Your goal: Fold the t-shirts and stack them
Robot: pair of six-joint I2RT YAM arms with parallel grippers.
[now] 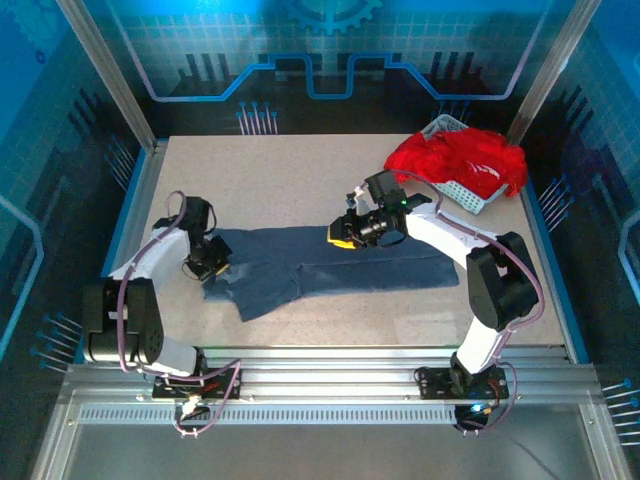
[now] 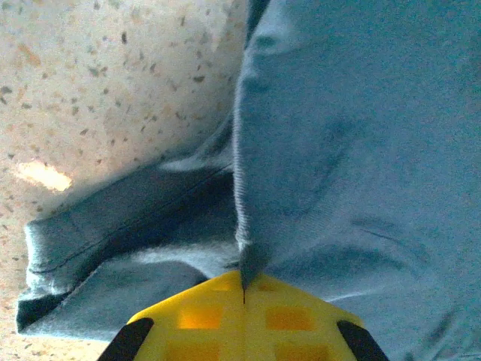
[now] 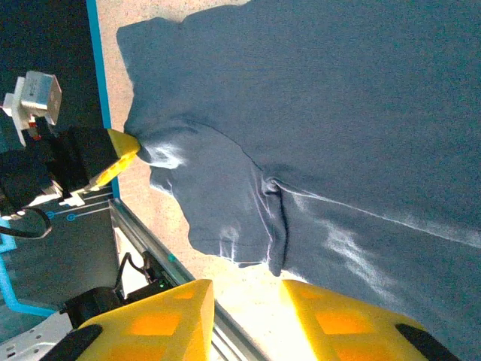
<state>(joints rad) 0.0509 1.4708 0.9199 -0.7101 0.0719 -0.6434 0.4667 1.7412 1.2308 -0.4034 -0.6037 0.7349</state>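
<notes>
Pinching left end of slate-blue t-shirt [image 1: 330,265] with left gripper [image 2: 243,289], likely anchoring for fold; right gripper [image 3: 246,289] spread over far edge, poised to grasp.

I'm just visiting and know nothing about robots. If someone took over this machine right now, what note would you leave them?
Left gripper: shut on an edge of the blue shirt.
Right gripper: open above the shirt's far edge, holding nothing.
The blue shirt lies part-folded in a long strip on the table.
The red shirts are heaped on the basket in the far right corner.
Done: blue shirt part-folded, nothing stacked.
Left: finish folding the blue shirt, then fetch, fold and stack the red ones.
</notes>
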